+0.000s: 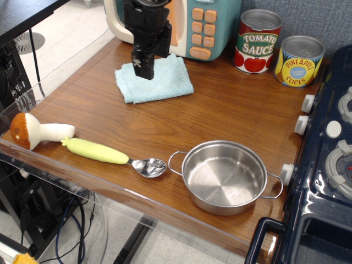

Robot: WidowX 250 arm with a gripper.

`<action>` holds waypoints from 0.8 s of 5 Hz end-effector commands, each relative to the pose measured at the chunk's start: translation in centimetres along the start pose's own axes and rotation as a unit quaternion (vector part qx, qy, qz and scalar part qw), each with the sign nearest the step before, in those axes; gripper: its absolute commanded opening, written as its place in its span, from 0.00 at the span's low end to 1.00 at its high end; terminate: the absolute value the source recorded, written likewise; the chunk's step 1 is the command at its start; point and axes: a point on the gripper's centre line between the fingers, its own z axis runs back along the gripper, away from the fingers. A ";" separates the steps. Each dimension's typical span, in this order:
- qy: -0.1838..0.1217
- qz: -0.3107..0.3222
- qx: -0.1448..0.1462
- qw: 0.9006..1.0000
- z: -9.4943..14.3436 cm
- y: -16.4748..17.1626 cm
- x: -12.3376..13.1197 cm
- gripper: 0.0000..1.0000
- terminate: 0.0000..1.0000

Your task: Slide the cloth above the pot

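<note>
The light blue folded cloth (pixel 159 81) lies on the wooden counter at the back left, in front of a toy microwave. The shiny steel pot (pixel 224 176) with two wire loop handles stands empty near the counter's front edge, well apart from the cloth. My black gripper (pixel 143 70) hangs down over the cloth's far left part, its tip at or just above the fabric. Its fingers are seen edge-on, so I cannot tell whether they are open or shut.
A toy microwave (pixel 201 27) stands behind the cloth. A tomato sauce can (pixel 257 41) and a pineapple can (pixel 298 60) stand at the back right. A yellow-handled spoon (pixel 113 154) and a toy mushroom (pixel 33 131) lie front left. A toy stove (pixel 330 154) borders the right.
</note>
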 end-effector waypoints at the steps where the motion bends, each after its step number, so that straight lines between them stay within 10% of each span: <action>1: -0.025 0.026 -0.007 0.999 -0.5 -1.5 2.1 1.00 0.00; 4: -0.018 0.048 0.034 0.998 -3.6 -0.3 2.0 1.00 0.00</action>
